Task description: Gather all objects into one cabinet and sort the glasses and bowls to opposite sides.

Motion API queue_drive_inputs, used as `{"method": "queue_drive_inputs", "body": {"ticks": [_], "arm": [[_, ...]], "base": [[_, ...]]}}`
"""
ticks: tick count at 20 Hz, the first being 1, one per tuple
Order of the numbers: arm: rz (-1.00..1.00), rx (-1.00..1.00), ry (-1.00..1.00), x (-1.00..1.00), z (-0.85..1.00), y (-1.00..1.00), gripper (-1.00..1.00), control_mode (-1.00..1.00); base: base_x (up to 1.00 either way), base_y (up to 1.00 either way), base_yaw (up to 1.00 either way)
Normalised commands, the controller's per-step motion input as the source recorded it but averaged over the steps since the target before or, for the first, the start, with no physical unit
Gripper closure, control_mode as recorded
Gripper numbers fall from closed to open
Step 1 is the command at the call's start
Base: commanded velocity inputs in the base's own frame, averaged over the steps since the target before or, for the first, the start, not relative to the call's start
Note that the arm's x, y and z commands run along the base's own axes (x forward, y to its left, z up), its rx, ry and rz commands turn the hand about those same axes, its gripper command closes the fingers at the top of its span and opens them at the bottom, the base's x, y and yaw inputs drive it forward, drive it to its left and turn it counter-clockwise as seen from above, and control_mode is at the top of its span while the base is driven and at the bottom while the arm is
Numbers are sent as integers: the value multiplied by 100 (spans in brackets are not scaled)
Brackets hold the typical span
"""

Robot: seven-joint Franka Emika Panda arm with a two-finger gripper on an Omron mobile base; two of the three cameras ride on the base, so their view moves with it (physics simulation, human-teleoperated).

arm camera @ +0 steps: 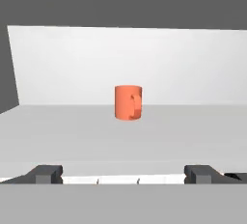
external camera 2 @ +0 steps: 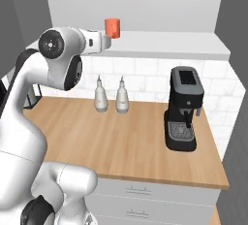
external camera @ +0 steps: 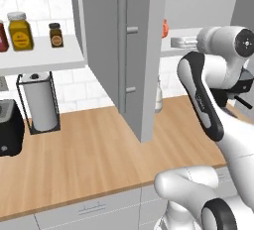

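- Orange mug [external camera: 164, 28] in the left base view is a sliver of colour on the white shelf [external camera: 171, 48] of the wall cabinet, mostly hidden behind the edge of the open grey door [external camera: 106, 40] with its long metal bar handle [external camera: 122, 55]. That door stands between the camera and the cabinet interior. To the left, a separate shelf holds spice jars [external camera: 20, 30]; below it a paper towel roll [external camera: 40, 102] in a black holder and a dark toaster [external camera: 10, 127] sit on the wooden counter [external camera: 84, 159].
- In the right base view the orange mug [external camera 2: 112, 27] stands upright near the left end of the shelf [external camera 2: 169, 42], just right of the arm's wrist. Below, two white bottles [external camera 2: 111, 95] stand side by side against the tiled wall, and a black coffee machine [external camera 2: 183, 110] stands further right on the counter.
- In the hand view the gripper [arm camera: 123, 174] is wide open and empty, its fingertips [arm camera: 46, 173] spread far apart. The orange mug [arm camera: 128, 102] stands alone further back on the shelf, centred between them, handle facing the camera.
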Motion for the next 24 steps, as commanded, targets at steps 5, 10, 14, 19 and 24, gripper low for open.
{"method": "queue_drive_inputs", "body": {"ticks": [5, 10, 14, 19, 24], "arm": [[0, 3, 1, 15, 2, 0, -100, -100], [1, 0, 4, 2, 5, -4, -100, -100], [4, 0, 0, 0, 11, -7, -100, -100], [6, 0, 0, 3, 21, 0, -100, -100], [9, 0, 12, 0, 9, 0, -100, -100]], "base": [[0, 0, 0], [0, 0, 0], [0, 0, 0], [0, 0, 0], [0, 0, 0]]}}
